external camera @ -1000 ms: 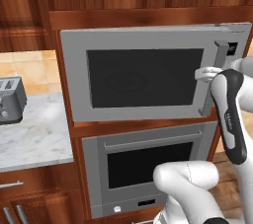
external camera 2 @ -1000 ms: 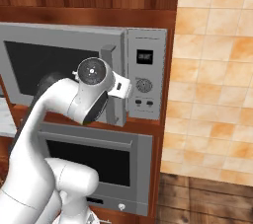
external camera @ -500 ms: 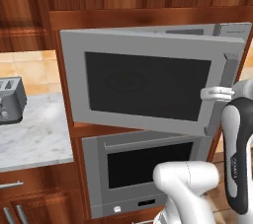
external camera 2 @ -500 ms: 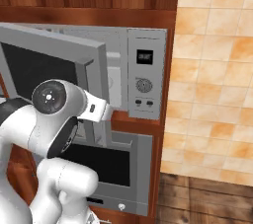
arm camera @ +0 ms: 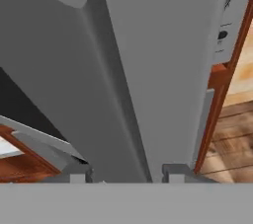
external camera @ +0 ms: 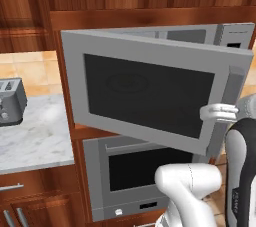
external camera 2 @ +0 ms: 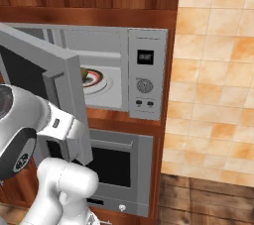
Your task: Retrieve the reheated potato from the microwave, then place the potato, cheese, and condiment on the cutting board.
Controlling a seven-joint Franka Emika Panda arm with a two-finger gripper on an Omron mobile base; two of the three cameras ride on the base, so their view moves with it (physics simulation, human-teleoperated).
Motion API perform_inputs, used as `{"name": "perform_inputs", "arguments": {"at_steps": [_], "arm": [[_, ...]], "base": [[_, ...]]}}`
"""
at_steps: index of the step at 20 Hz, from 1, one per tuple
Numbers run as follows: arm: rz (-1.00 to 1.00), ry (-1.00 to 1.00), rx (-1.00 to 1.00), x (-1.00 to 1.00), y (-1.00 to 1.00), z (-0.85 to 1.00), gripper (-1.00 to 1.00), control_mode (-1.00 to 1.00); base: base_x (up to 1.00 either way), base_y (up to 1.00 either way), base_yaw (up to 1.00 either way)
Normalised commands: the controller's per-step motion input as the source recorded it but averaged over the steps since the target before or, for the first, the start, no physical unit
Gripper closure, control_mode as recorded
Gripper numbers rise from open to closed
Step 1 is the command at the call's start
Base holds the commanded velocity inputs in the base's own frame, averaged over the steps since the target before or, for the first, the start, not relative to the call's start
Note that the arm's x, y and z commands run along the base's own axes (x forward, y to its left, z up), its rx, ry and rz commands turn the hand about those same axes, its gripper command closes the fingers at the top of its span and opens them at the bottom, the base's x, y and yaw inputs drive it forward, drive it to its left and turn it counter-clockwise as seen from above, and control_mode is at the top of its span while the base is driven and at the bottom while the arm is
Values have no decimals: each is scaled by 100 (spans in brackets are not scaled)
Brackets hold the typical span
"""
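1. Left base view shows our gripper (external camera: 220, 112) at the free right edge of the microwave (external camera: 150, 81) door, its white hand pressed against the vertical door handle (external camera: 231, 91).
2. We have our fingers closed on that door handle; in the hand view the two finger tips (arm camera: 170, 171) stand on either side of the grey edge of the door, with the handle running up between them.
3. The door (external camera: 145, 96) stands swung partway out toward us, hinged on the side far from our gripper, its dark window facing the left base camera.
4. Beyond our gripper, in the right base view, the opened cavity shows a round plate (external camera 2: 96, 79) with a red ring on the microwave floor.
5. The potato (external camera 2: 83, 73) sits on that plate as a small olive-brown lump, deeper in than our gripper and partly hidden by the door edge.
6. To the far side of the cavity from our gripper we see the control panel (external camera 2: 145, 80) with its dark display and dial.
7. Below our gripper sits the grey oven (external camera: 135, 171) with its horizontal bar handle.
8. Well away from our gripper, past the door hinge, a toaster (external camera: 11, 102) rests on the marble counter (external camera: 35, 141).
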Motion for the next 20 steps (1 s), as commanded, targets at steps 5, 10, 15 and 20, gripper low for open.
{"name": "perform_inputs", "arguments": {"at_steps": [5,10,15,20], "arm": [[-2,15,5,-55,1,-9,-100,-100],[-2,1,21,-78,-28,-2,-100,-100],[-6,7,28,-47,-47,3,-100,-100],[-5,20,30,11,-51,5,-100,-100]], "base": [[0,0,0],[0,0,0],[0,0,0],[0,0,0]]}}
